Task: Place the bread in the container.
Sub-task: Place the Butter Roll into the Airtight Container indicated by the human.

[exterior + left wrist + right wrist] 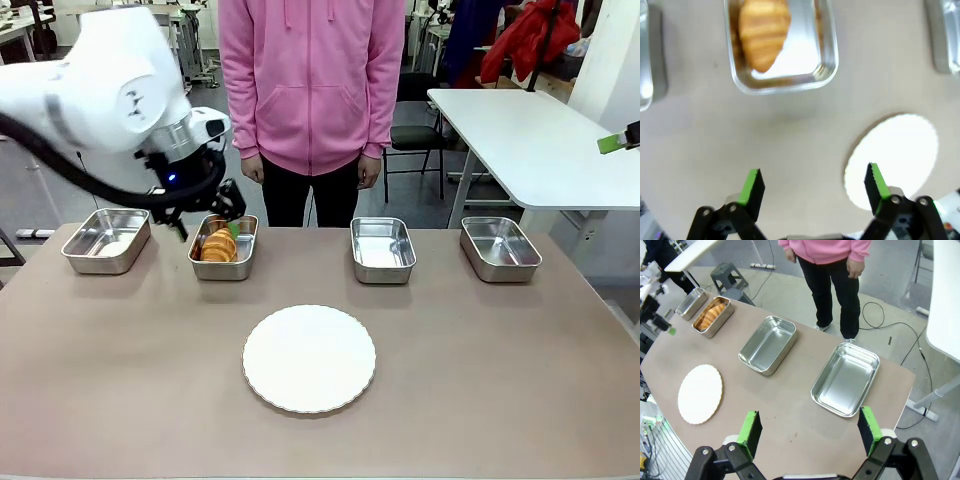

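The golden-brown croissant (pixel 219 245) lies in the second steel tray from the left (pixel 243 266). My left gripper (pixel 208 216) hovers just above that tray, open and holding nothing. In the left wrist view the croissant (pixel 762 32) rests against the left side of the tray (pixel 785 84), well beyond my open gripper (pixel 812 187). My right gripper (pixel 807 432) is open and empty, high above the table's right end. One of its green pads (pixel 612 143) shows at the right edge of the front view. From there the croissant (pixel 710 315) looks small in its tray.
Three more steel trays hold no bread: far left (pixel 106 240), centre right (pixel 382 249) and far right (pixel 500 248). A round white plate (pixel 309 358) sits mid-table. A person in a pink hoodie (pixel 312 80) stands at the far edge, hands down.
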### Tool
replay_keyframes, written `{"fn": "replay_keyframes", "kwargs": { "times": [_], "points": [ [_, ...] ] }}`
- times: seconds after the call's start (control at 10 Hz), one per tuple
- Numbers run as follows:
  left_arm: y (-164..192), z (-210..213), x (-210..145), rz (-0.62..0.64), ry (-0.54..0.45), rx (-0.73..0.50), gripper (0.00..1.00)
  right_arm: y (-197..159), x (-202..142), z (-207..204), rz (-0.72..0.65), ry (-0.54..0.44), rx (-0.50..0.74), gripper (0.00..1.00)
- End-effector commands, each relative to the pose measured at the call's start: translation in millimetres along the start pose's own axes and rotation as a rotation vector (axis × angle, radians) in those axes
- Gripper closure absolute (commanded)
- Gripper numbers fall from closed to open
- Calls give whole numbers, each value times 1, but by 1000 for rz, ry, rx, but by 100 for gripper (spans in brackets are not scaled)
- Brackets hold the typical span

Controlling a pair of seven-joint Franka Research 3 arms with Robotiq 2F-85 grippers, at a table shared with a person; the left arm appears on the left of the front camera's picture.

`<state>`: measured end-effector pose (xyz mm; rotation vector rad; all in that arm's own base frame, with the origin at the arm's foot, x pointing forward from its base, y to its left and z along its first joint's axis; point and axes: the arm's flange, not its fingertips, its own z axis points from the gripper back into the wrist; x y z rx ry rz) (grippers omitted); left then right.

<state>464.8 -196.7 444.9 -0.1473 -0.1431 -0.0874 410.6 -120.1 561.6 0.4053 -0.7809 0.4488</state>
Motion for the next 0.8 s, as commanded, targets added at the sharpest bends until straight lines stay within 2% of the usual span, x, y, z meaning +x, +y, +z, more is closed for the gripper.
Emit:
{"fn": "replay_keyframes", "kwargs": {
  "times": [0.0,0.2,0.3,0.4,0.5,0.7],
  "points": [
    [17,-3,-60,-54,-61,3,0,0,0,0,1,-23,16,0],
    [23,-9,-106,-60,-97,12,0,0,0,0,1,-23,16,0],
    [27,-12,-117,-62,-104,-15,0,0,0,0,1,-23,16,0],
    [31,-16,-120,-39,-109,-4,0,0,0,0,1,-23,16,0],
    [33,-23,-110,-16,-72,-11,0,0,0,0,1,-23,16,0],
    [22,-9,-110,-41,-93,31,0,0,0,0,1,-23,16,0]
  ]
}}
